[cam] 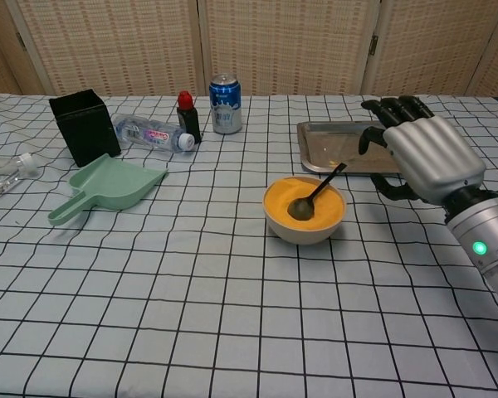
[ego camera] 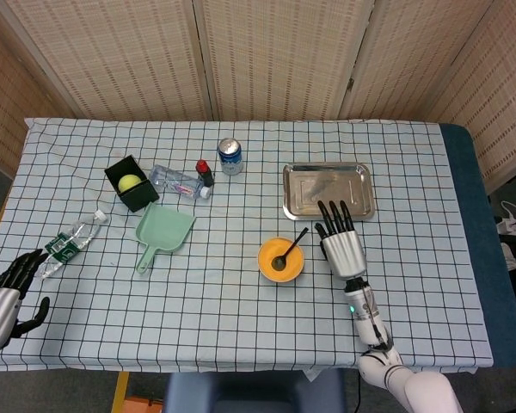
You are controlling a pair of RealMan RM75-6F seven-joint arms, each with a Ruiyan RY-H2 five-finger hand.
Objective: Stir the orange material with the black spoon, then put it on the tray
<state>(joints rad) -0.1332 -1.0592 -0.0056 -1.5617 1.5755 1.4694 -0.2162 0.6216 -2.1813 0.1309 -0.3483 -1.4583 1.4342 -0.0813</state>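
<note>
Trouble could come if the right hand (cam: 423, 157), spread and holding nothing, bumps the black spoon (cam: 314, 194) that leans in the bowl (cam: 304, 228) of orange material (cam: 324, 209) (near the tray (cam: 340, 148)); it could tip and spill.

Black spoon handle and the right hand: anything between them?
Nothing: in the head view only bare checked tablecloth separates the black spoon in the orange-filled bowl from the open right hand.

Probably a lab test setup, checked-cloth table (ego camera: 241, 301), woven folding screens (ego camera: 267, 52) behind, scattered props
</note>
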